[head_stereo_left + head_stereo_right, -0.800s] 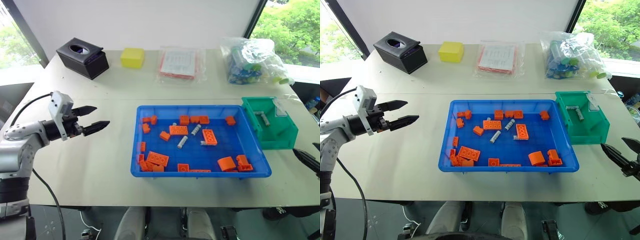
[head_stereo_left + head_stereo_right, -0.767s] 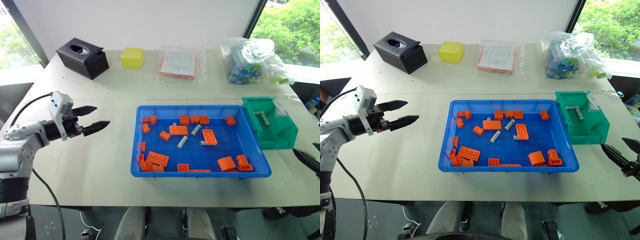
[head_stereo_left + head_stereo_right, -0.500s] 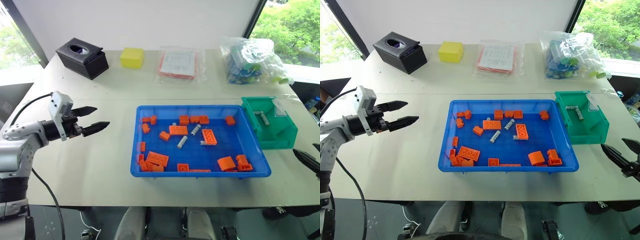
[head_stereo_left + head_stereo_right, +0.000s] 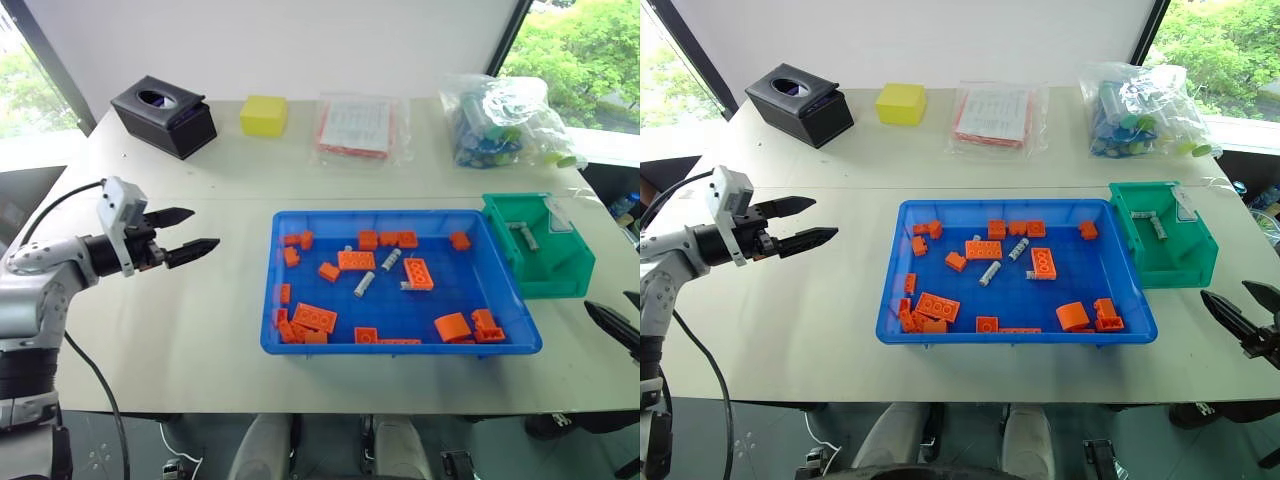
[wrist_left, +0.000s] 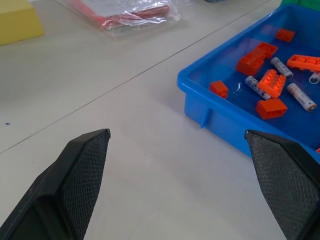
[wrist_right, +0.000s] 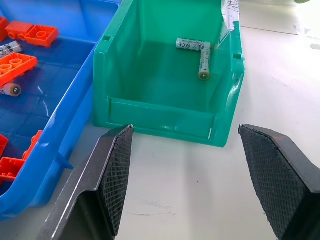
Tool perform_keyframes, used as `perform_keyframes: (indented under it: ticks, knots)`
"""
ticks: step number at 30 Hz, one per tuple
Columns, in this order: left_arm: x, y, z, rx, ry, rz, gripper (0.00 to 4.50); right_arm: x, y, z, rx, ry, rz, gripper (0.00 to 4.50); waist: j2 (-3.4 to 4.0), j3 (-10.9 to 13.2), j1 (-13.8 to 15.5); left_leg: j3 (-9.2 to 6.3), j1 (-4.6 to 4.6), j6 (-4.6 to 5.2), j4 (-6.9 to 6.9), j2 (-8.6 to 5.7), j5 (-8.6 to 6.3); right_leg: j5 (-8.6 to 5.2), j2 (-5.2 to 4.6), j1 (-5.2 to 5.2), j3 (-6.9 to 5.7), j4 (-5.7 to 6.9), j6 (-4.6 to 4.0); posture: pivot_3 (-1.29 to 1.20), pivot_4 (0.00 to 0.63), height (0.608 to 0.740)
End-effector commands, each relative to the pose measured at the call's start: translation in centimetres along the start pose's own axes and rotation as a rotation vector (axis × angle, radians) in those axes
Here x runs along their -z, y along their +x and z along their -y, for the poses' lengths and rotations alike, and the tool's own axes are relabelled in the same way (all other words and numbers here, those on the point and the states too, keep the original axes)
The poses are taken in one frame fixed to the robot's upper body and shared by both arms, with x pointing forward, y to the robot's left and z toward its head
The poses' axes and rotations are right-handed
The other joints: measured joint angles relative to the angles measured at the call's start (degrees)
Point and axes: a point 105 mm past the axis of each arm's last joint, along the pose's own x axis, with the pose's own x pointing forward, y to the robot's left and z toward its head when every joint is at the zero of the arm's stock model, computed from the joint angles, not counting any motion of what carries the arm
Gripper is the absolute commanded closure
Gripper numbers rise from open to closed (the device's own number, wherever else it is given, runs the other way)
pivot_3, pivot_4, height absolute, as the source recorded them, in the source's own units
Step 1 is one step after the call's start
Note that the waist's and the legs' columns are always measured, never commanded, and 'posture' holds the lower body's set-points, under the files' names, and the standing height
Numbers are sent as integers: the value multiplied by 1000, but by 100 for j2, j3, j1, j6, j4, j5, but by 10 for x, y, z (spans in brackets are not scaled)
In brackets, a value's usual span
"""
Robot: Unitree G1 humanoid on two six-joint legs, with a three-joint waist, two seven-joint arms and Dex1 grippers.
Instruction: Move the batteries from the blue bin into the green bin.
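Observation:
The blue bin (image 4: pixel 400 349) sits at the table's middle right, with silver batteries (image 4: pixel 365 284) lying near its centre among orange bricks (image 4: pixel 314 317). The green bin (image 4: pixel 560 275) stands against its right end with two batteries (image 6: pixel 192 44) in an L on its floor. My left gripper (image 4: pixel 205 228) hovers open and empty over bare table left of the blue bin, pointing toward it. My right gripper (image 4: pixel 1224 290) is open and empty near the table's front right edge, just in front of the green bin (image 6: pixel 160 117).
A black tissue box (image 4: pixel 165 115), a yellow block (image 4: pixel 265 115), a bagged red-and-white sheet (image 4: pixel 358 127) and a clear bag of blue and green parts (image 4: pixel 500 122) line the far side. Bare table lies left of the blue bin.

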Motion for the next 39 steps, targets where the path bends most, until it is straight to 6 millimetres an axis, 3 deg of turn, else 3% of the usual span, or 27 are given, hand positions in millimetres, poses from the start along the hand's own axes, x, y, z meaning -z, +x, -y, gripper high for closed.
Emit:
perform_keyframes:
  ticks: [1,5,10,13,16,19,22,25,26,28,29,33,39]
  knots:
    - [-16,2,4,18,42,35,0,-16,-2,5,-6,-58,28,1069,0,0,0,0,0,0,0,0,0,0,0,0,0,0,0,0,150,692]
    - [-23,7,16,67,18,73,0,-40,7,2,-69,-113,43,1069,5,3,-15,3,1,0,1,0,0,0,0,1,2,0,-1,0,150,692]
    - [-25,13,44,195,35,50,0,-86,30,-34,-295,-213,103,1069,5,6,-17,13,4,1,2,7,1,6,3,-2,7,1,-9,0,150,692]
    - [-37,16,55,275,55,54,0,-109,56,-77,-497,-289,137,1069,4,13,-16,11,3,2,2,15,1,6,13,-6,6,2,-13,0,150,692]
    - [-46,20,63,342,80,53,0,-117,81,-116,-658,-354,150,1069,6,30,-23,13,-4,2,8,16,2,12,12,-12,6,2,-23,0,150,692]
    - [-54,25,73,393,109,64,0,-118,111,-159,-808,-385,160,1069,-5,39,-20,14,-10,2,8,15,2,13,12,-19,7,1,-22,0,150,692]
    - [-59,27,79,425,123,70,0,-115,132,-186,-893,-399,150,1069,-19,50,-19,15,-24,3,8,10,4,34,12,-31,7,3,-23,0,150,692]
    - [-59,26,89,457,143,62,0,-100,155,-213,-971,-438,99,1069,-23,52,-31,15,-75,-11,18,7,14,39,14,-80,7,14,-20,0,150,692]
    - [-59,26,90,458,148,59,0,-95,159,-220,-991,-445,88,797,-24,53,-31,16,-86,-33,21,6,28,41,15,-90,7,18,-17,0,150,692]
    - [-59,25,92,456,153,58,0,-89,166,-227,-1017,-455,68,128,-26,54,-24,18,-88,-52,21,5,39,44,14,-90,7,18,-13,0,150,692]
    - [-59,24,92,455,154,57,0,-85,168,-230,-1029,-474,58,20,-26,55,-20,18,-88,-52,21,4,39,44,14,-90,6,18,-13,0,150,692]
    - [-60,20,95,454,158,54,0,-73,179,-234,-1027,-573,41,20,-26,57,-37,16,-87,-39,25,3,32,46,16,-89,7,20,-12,0,150,692]
    - [-58,17,99,459,159,42,0,-72,188,-237,-1015,-599,36,20,-27,58,-63,7,-74,-59,26,12,47,59,29,-89,6,38,-33,0,150,692]
